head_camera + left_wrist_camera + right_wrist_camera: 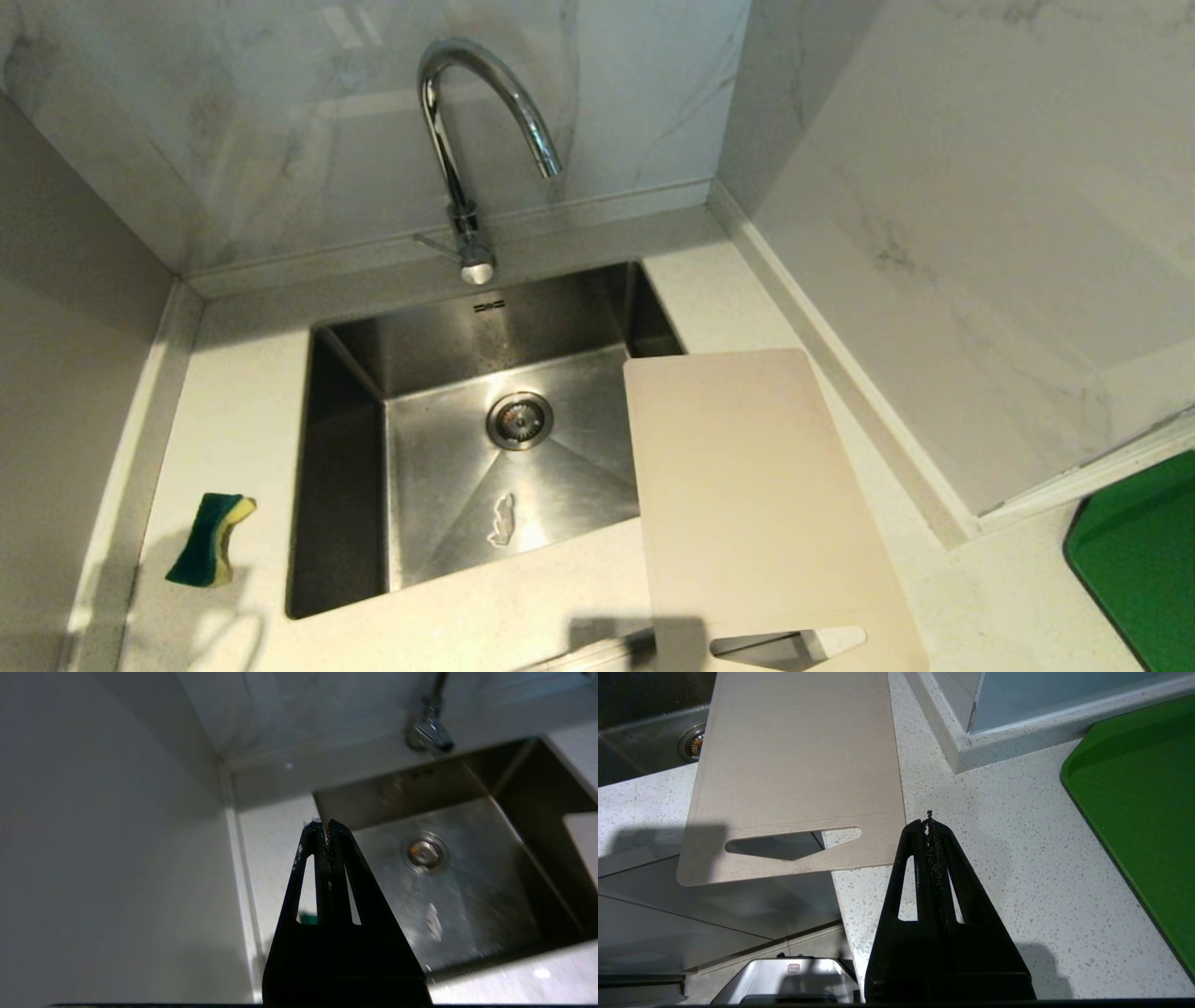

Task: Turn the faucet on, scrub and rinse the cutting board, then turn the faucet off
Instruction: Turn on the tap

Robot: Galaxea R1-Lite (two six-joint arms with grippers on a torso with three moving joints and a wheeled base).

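The chrome gooseneck faucet (pixel 467 140) stands behind the steel sink (pixel 355 392), its thin lever (pixel 434 245) pointing left; no water runs. The cream cutting board (pixel 747 485) lies on the counter right of the sink, one corner over the basin and its slot handle (pixel 789 644) over the counter's front edge. A green and yellow sponge (pixel 210 539) sits left of the sink. Neither arm shows in the head view. My left gripper (pixel 325 826) is shut and empty above the counter left of the sink (pixel 537 788). My right gripper (pixel 929 823) is shut and empty, just right of the cutting board (pixel 798 765).
Marble walls close in behind the sink and on the right. A bright green tray (pixel 1144 555) lies on the counter at the far right. The drain (pixel 519 420) sits mid-basin with a small puddle in front of it.
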